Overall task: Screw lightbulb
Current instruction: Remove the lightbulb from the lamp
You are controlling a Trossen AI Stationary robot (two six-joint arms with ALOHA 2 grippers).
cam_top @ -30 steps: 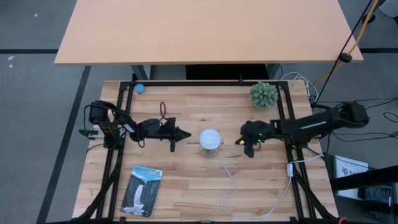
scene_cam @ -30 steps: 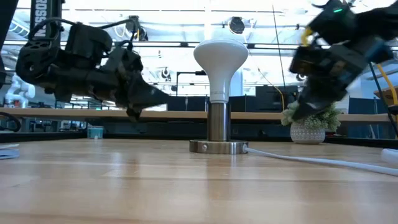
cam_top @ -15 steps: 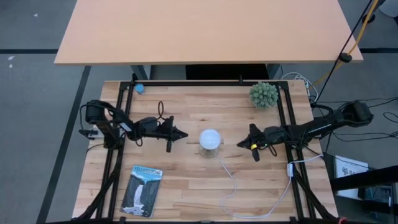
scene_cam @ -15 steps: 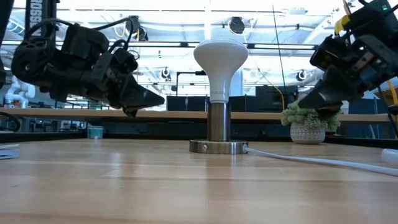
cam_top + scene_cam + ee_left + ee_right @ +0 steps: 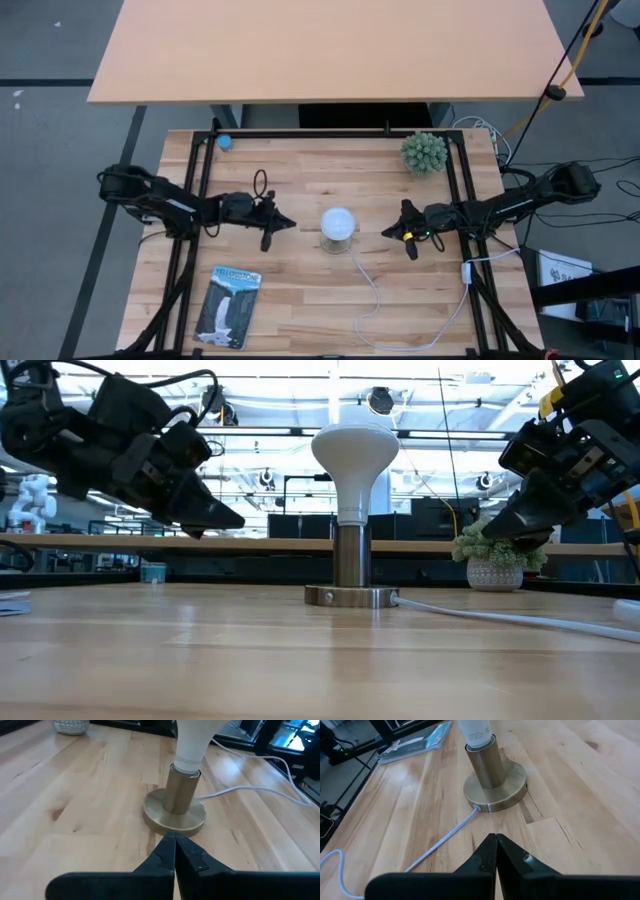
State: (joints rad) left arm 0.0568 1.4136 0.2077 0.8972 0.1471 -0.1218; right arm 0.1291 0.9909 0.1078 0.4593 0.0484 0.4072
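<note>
We see the small white lightbulb, a smooth frosted globe tapering like a cone, standing upright in a brassy metal cylinder socket on a round flat base, near the middle of the pale wooden plank table. A thin white cord runs from the base across the boards toward the table's front edge.

The bulb stands between the two pincers and apart from both. The left gripper hangs above the table to the bulb's left, its dark fingers pressed together into a point aimed at the socket, grasping nothing. The right gripper hangs on the bulb's other side, likewise clenched to a closed point and empty; in the low view it sits below the globe's height, clear of the table.

Farther out, we find a flat blue packaging card near the front left corner, a spiky green plant in a white textured pot at the back right, and a small blue round object at the back left.
</note>
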